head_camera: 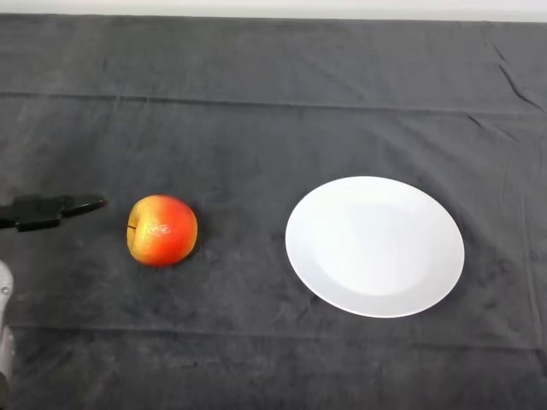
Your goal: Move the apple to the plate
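i see the apple [162, 231] sitting on the surface [256, 102], at about 9 o'clock from the middle of my view. it is red and yellow, with the yellow side and a dark stem notch turned to the left. the plate [436, 295] is white and bare, lying flat at about 3 o'clock from the apple and well apart from it. my left hand [47, 211] comes in at the left edge, at 9 o'clock from the apple, near it but with a gap of cloth between. its fingers look stretched out straight toward the apple, spread wide apart and holding nothing. a bit of the silver arm [5, 333] shows at 7 o'clock in the corner. the dark cloth has creases running across at 12 o'clock.
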Tool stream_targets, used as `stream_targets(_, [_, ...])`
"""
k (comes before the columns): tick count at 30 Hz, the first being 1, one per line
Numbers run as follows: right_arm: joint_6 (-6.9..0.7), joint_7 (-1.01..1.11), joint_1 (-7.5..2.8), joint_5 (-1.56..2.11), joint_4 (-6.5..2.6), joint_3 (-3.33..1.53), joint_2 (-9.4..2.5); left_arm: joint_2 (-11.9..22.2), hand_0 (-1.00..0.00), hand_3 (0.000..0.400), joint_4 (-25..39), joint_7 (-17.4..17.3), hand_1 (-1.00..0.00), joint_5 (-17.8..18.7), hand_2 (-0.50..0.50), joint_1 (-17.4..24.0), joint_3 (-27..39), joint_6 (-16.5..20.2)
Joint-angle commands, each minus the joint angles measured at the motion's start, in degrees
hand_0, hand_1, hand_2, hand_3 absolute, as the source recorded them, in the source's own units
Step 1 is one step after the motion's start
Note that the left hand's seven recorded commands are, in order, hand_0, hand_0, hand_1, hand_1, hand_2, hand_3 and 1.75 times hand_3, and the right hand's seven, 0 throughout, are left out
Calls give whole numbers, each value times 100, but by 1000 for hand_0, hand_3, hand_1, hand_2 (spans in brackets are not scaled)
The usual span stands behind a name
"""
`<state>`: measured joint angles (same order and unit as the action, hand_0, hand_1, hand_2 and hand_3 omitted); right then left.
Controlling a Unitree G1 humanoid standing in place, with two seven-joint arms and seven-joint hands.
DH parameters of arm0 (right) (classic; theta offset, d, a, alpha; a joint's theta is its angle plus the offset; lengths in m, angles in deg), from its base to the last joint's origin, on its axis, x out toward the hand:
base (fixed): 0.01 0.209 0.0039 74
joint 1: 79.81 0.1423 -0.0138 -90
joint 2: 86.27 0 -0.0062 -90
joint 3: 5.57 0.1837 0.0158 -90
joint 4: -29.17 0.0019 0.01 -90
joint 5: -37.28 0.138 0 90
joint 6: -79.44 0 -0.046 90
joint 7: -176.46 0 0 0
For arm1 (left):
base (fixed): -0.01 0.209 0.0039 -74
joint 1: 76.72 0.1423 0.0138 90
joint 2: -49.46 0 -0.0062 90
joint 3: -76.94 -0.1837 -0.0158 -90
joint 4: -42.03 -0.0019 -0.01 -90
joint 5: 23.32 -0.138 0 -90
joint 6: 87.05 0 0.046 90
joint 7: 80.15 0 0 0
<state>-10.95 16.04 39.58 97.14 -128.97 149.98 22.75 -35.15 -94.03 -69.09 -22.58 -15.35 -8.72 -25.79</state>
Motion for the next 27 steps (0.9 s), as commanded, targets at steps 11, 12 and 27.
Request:
stream_targets(11, [-20, -64, -74, 51, 164, 16, 114, -317, 0, 0, -68, -61, 0, -317, 0, -227, -521, 344])
stream_targets(12, [-20, -65, -74, 51, 166, 15, 113, -336, 0, 0, -97, -73, 0, -334, 0, -235, -571, 350])
stream_targets(27, [-22, -72, -76, 52, 173, 15, 111, -413, 0, 0, -741, -282, 0, -552, 0, -492, -1119, 368])
